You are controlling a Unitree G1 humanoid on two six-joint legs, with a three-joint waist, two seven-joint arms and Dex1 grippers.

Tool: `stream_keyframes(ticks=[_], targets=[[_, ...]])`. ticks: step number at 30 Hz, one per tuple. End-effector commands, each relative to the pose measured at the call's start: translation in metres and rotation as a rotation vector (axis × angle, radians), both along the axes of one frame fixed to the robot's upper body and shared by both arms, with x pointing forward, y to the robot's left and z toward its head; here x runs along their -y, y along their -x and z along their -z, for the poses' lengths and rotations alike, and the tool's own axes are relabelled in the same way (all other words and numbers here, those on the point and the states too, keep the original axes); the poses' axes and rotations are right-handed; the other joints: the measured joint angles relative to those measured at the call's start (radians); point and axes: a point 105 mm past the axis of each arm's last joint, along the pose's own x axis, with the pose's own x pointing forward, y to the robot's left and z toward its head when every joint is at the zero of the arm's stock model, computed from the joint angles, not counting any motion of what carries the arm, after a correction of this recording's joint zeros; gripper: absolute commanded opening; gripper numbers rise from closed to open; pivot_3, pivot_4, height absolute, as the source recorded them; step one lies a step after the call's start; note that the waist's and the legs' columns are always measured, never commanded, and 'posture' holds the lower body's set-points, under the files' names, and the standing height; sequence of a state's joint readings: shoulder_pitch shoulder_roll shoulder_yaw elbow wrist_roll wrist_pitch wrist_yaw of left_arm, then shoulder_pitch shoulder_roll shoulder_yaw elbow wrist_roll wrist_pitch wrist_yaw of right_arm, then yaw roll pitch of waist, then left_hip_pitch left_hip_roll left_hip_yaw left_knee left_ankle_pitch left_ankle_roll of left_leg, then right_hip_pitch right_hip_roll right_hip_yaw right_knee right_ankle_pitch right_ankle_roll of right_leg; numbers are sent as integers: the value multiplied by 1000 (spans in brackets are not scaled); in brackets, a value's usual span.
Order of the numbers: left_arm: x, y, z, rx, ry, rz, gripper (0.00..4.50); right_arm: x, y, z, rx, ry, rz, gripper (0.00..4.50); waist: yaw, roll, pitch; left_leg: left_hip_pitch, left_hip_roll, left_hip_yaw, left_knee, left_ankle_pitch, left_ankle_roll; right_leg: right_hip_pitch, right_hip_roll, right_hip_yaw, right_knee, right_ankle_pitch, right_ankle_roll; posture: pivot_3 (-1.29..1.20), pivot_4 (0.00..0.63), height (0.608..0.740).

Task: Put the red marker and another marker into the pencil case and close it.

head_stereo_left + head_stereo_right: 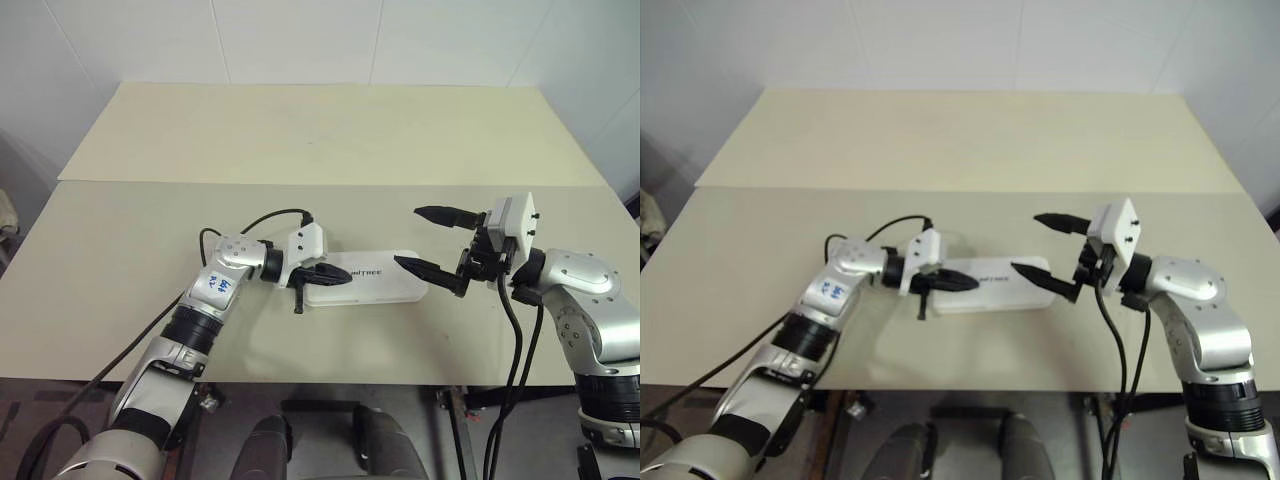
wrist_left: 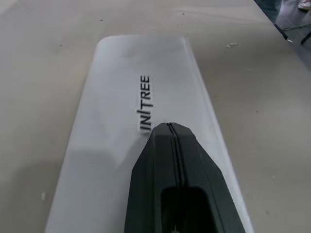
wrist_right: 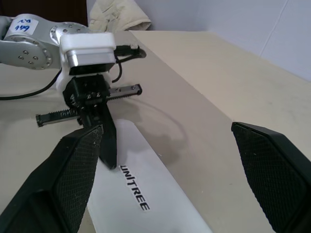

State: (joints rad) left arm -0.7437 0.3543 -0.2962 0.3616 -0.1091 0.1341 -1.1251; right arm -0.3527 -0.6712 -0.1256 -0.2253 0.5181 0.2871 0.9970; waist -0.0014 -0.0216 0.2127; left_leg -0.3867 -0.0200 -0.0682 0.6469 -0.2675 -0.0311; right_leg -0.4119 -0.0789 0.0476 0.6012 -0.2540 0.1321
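Observation:
The white pencil case (image 1: 380,288) lies flat and closed on the table, its dark lettering facing up. My left gripper (image 1: 344,277) is shut, with its tip over the lid's left part right by the lettering (image 2: 145,102); whether it touches the lid I cannot tell. My right gripper (image 1: 408,236) stands wide open, raised off the table at the case's right end, one finger high and one low, nothing between them. In the right wrist view the left gripper (image 3: 111,162) points down at the lid (image 3: 160,199). The red marker and another marker are out of view.
The cream table (image 1: 300,140) has a seam (image 1: 150,182) running across it behind the case. A black cable (image 1: 270,214) loops from my left wrist over the tabletop. The table's front edge runs close below the case.

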Motion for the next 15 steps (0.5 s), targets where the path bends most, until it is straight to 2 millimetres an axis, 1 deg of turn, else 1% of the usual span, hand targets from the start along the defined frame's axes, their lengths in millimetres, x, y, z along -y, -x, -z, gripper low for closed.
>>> stream_keyframes(ticks=[1,3,5,7,9,12,15], targets=[[1,2,17,-24,-88,-11,20,-2,5,-11,45,-24,-2,4500,0,0,0,0,0,0,0,0,0,0,0,0,0,0,0,0,150,740],[3,4,17,-33,-88,-7,20,-2,5,-10,45,-25,-2,4500,-1,0,0,1,0,0,0,0,0,1,0,0,0,0,0,0,150,740],[3,4,13,-30,-69,-13,20,-1,5,-10,44,-27,-1,4500,-1,0,0,1,0,0,0,0,1,2,0,0,0,0,0,0,150,740],[4,4,1,-48,1,-19,20,-1,4,-10,43,-28,0,4500,-1,0,0,1,0,0,0,1,1,1,0,0,0,0,0,0,150,740],[2,6,-17,-52,91,-16,20,0,4,-10,45,-27,-2,4500,-3,0,0,1,0,0,0,1,1,1,0,0,0,0,0,0,150,740],[-11,8,-41,-14,189,-29,20,2,4,-11,49,-18,-16,4500,-4,0,0,0,0,0,0,1,1,-1,0,0,1,0,0,0,150,740],[-31,14,-55,-3,262,-39,20,4,3,-17,62,-35,-37,4500,-5,0,0,0,1,0,-1,0,1,-1,0,0,1,0,0,0,150,740]])
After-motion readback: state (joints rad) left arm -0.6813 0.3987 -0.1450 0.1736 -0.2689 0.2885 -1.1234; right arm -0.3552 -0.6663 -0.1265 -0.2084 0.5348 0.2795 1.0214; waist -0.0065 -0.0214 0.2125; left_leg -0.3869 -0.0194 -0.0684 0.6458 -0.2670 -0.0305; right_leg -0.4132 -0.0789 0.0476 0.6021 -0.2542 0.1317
